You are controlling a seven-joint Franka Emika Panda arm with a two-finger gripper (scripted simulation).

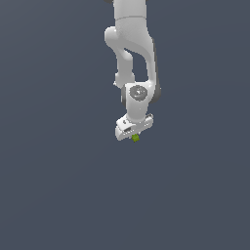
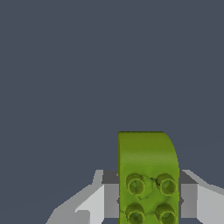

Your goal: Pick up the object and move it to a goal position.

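Gripper point(image 1: 135, 134) clamps green studded brick point(image 2: 148, 175); no writing visible.

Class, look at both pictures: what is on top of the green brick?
The brick has four round studs on its top, between the gripper fingers. Its underside is hidden, and the exterior view shows it too small for detail.

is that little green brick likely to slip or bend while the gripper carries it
The green brick looks like hard moulded plastic with studs, so it is probably stiff. It is tiny beside the gripper, so likely light. Its smooth sides, with a finger against each of two opposite ones, might let it slip.
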